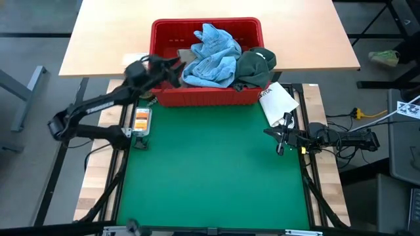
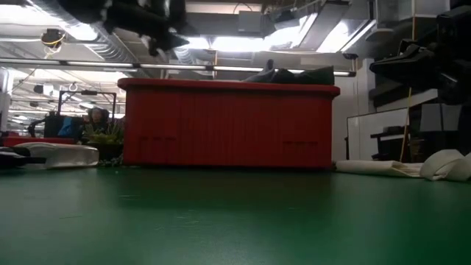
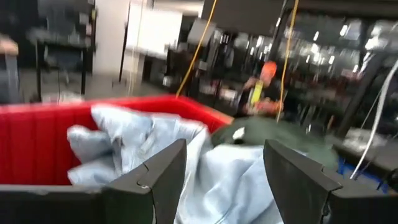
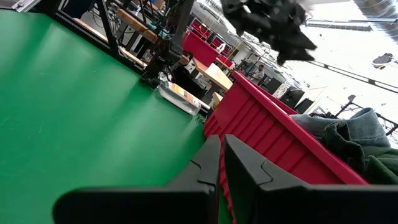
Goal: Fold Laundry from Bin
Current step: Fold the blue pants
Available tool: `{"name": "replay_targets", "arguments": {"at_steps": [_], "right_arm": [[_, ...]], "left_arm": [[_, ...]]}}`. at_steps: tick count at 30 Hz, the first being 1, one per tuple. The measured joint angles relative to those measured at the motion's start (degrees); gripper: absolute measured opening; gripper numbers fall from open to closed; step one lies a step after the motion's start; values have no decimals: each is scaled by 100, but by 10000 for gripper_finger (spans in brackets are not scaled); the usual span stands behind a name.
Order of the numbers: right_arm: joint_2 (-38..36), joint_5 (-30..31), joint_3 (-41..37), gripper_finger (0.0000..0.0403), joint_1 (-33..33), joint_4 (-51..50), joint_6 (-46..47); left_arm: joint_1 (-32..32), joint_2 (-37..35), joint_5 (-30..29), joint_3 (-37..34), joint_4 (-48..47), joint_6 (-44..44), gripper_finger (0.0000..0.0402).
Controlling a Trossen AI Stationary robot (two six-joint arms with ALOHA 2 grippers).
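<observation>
A red plastic bin sits at the far edge of a green mat, against a light wooden tabletop beyond it. Inside the bin lies a crumpled light blue garment, heaped near the middle and rising above the rim. Just beside it, at the bin's right end, a dark green garment spills over the rim. From table height the bin shows as a wide red wall, with the dark green garment peeking over its top edge.

The left gripper hangs over the left end of the bin, close to the blue garment. Its two dark fingers are spread wide apart and hold nothing; the blue cloth shows between them, with the green cloth behind.

The right gripper rests low over the mat's right side, well apart from the bin. Its fingers are pressed together with nothing between them, pointing toward the bin's red wall.

A white flat packet lies on the mat near the bin's right front corner, between the bin and the right gripper. A small clear plastic case with an orange and white label lies at the mat's left edge
</observation>
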Motion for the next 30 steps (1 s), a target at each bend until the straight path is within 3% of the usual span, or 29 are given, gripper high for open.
{"name": "replay_targets", "arguments": {"at_steps": [12, 30], "right_arm": [[0, -2, 2, 24, 1, -4, 0], [0, -7, 2, 24, 1, -6, -1]], "left_arm": [[679, 2047, 851, 1065, -297, -371, 208], [743, 2731, 1104, 1076, -551, -399, 208]]}}
